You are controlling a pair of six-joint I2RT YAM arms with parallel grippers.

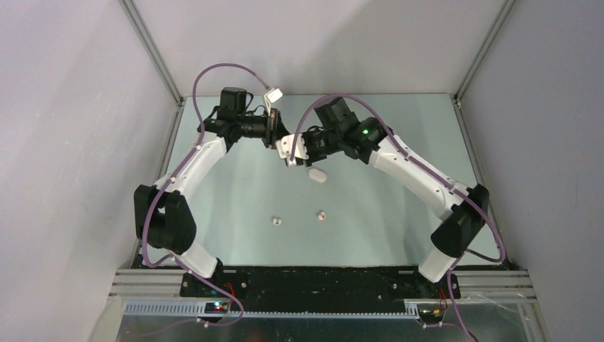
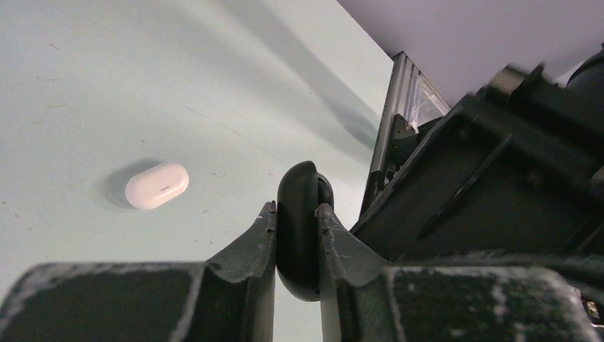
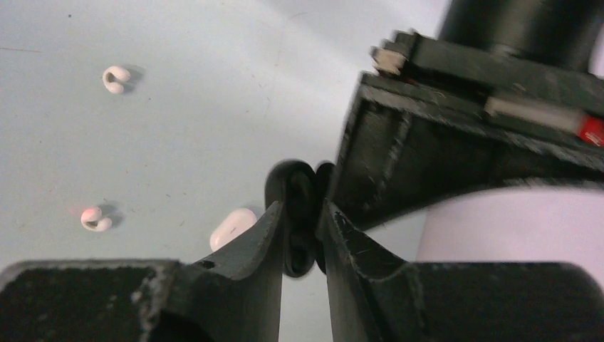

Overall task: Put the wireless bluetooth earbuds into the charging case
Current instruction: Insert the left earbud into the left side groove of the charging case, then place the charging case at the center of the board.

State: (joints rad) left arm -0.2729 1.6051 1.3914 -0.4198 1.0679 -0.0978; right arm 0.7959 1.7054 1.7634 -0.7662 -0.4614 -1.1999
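two white earbuds (image 3: 115,78) lie loose; left gripper (image 2: 296,212) clamps black case (image 2: 297,187).

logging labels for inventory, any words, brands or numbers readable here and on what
No text can be read anywhere.
white case: one small dark mark, no letters legible.
red patch, right wrist view: too blurred to read.

Tabletop (image 2: 107,85): smooth, matt. Black case (image 2: 297,242): smooth, glossy plastic. White case (image 2: 157,185): glossy plastic. White buds (image 3: 115,77): glossy. Left hand (image 2: 295,209) fingers (image 2: 249,249): matt black, rough, scuffed whitish. Rail (image 2: 401,92) at the tabletop edge: ribbed bare metal.
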